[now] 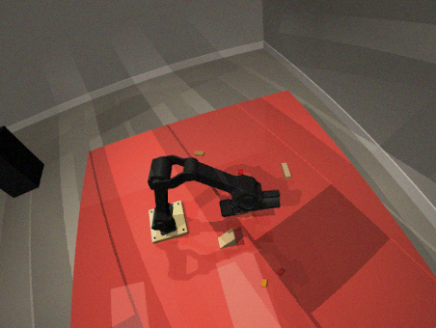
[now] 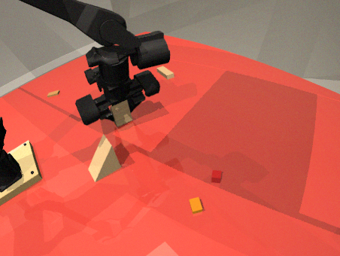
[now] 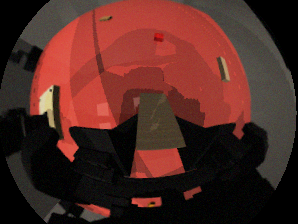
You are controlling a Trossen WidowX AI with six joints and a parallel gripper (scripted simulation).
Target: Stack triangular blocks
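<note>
One triangular block (image 2: 121, 113) (image 3: 159, 125) is between the fingers of my gripper (image 2: 122, 109) (image 3: 153, 116), which is shut on it. The block's broad dim face shows, and its lower edge is at or close to the table; any small gap cannot be told. In the top view the arm hides it. The other triangular block (image 1: 227, 238) (image 2: 107, 160), pale wood, stands on the red table with a narrow edge up and a sloped side. It is apart from my gripper, on the near side in the exterior view.
A pale bar (image 1: 286, 170) (image 2: 165, 72) (image 3: 223, 69), a small tan block (image 1: 199, 152) (image 2: 53, 93) (image 3: 105, 18) and a red cube (image 1: 240, 172) (image 3: 158, 37) lie around the gripper. A dark red cube (image 1: 281, 271) (image 2: 216, 176) and an orange block (image 1: 263, 283) (image 2: 195, 205) lie to the right of the standing block in the exterior view.
</note>
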